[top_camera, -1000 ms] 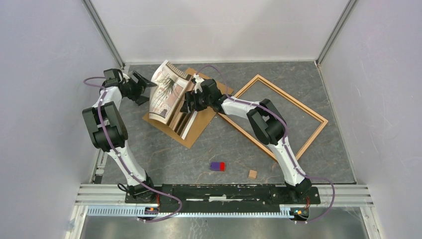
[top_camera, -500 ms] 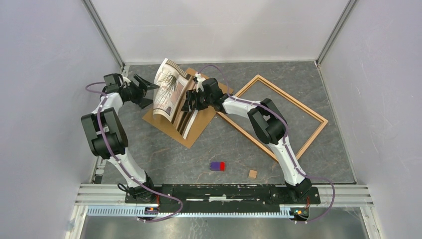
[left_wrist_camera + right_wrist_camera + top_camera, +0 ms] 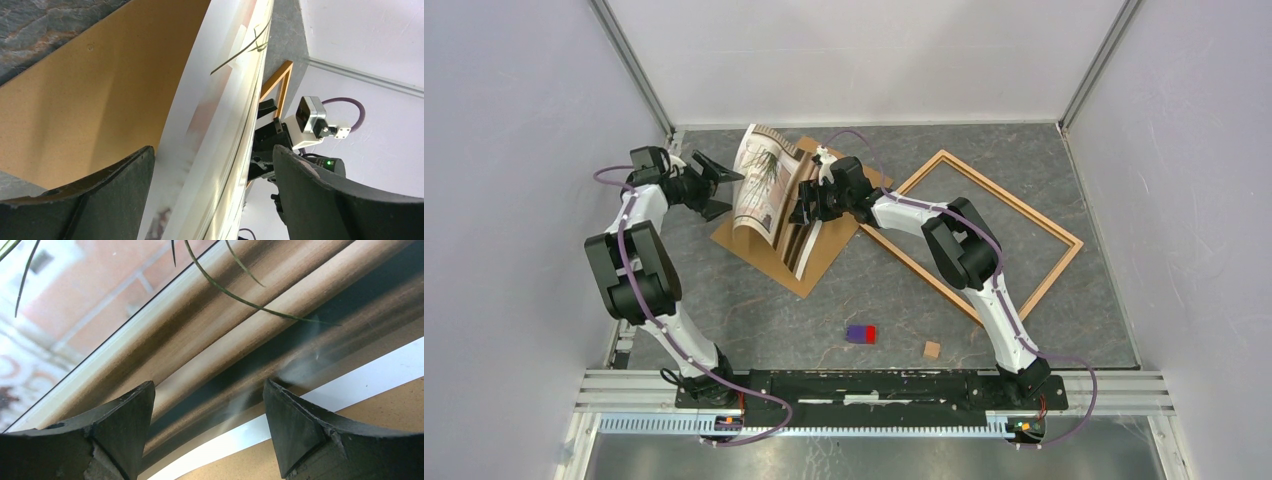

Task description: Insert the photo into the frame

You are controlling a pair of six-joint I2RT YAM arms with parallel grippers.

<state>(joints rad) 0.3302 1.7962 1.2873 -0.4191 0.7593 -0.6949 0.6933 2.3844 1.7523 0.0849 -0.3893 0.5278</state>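
The photo (image 3: 762,192) is curled up on edge over the plain brown backing board (image 3: 816,252), its window print facing right. My left gripper (image 3: 716,184) is open at the photo's left side. In the left wrist view the photo's white edge (image 3: 220,115) runs between the spread jaws of that gripper (image 3: 212,165) without being pinched. My right gripper (image 3: 805,205) is open against the photo's right face. In its wrist view the brown curtains (image 3: 175,330) fill the space beyond the open gripper (image 3: 207,400). The light wood frame (image 3: 1012,197) lies flat to the right.
A small purple and red block (image 3: 861,333) and a small wooden cube (image 3: 932,349) lie near the front. Backing board also shows under the photo in both wrist views (image 3: 100,100) (image 3: 360,410). Pale walls close the back and both sides.
My left gripper has risen a little at the photo's left edge. The photo has curled tighter and stands more upright. My right gripper has stayed in place.
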